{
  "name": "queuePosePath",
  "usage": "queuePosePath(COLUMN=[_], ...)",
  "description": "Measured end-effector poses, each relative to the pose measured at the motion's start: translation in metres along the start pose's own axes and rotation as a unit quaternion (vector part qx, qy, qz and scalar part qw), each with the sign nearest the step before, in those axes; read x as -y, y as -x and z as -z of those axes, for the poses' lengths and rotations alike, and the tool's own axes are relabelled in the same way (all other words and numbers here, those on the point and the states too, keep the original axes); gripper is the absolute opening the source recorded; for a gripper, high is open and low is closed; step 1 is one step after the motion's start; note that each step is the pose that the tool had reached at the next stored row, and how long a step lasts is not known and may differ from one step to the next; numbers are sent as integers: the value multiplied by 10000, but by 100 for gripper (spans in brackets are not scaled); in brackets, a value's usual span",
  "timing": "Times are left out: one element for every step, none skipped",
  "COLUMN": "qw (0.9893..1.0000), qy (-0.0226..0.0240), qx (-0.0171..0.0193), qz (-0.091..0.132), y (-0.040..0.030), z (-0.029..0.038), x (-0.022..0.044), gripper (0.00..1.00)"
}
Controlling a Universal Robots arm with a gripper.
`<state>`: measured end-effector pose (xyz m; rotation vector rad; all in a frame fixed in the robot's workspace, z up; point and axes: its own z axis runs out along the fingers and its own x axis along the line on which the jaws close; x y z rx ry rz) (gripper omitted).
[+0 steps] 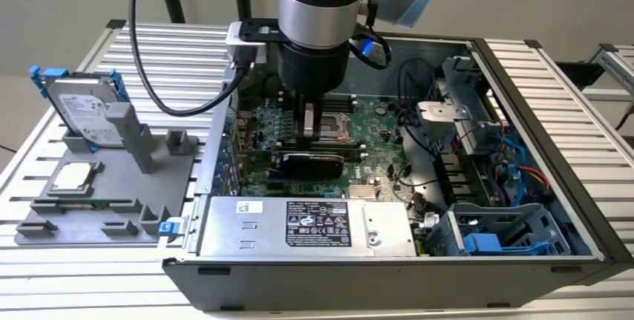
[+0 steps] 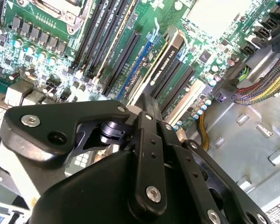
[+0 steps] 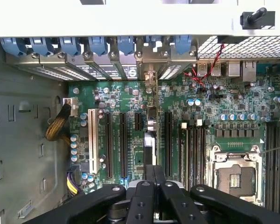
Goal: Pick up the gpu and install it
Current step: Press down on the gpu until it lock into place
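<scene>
Motherboard (image 1: 327, 123) lies flat inside the open computer case (image 1: 535, 105), and the arm reaches down into that case from above. The gpu (image 1: 312, 164) stands on edge in one of the board's expansion slots, its black shroud facing the power supply (image 1: 307, 225) in the exterior view. In the second wrist view the card (image 2: 165, 63) shows as a thin dark strip running away from the tool between the long black slots. In the first wrist view it is seen edge-on (image 3: 150, 126), in line with the slot brackets at the case's rear wall.

Right above the card hangs the tool (image 1: 319, 140), its two fingers drawn in close on the card's upper edge and gripping it; in both wrist views the black finger links (image 3: 154, 186) converge tightly over the card.

Outside the case, on the exterior view's left, a grey fixture (image 1: 99, 201) sits on the slatted desk (image 1: 565, 67). It carries a silver hard drive (image 1: 85, 112) in a blue frame and a processor chip (image 1: 77, 177).
</scene>
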<state>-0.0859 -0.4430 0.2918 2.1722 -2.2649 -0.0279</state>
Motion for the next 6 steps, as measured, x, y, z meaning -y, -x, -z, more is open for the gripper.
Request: queuePosePath(qw=[10000, 10000, 10000, 10000, 10000, 10000], qy=[0, 0, 0, -1, -1, -1], qx=[-1, -1, -10, -18, -18, -19], qz=[0, 0, 0, 0, 0, 0], y=[0, 0, 0, 0, 0, 0], z=[0, 0, 0, 0, 0, 0], x=[0, 0, 0, 0, 0, 0], gripper=[0, 0, 0, 0, 0, 0])
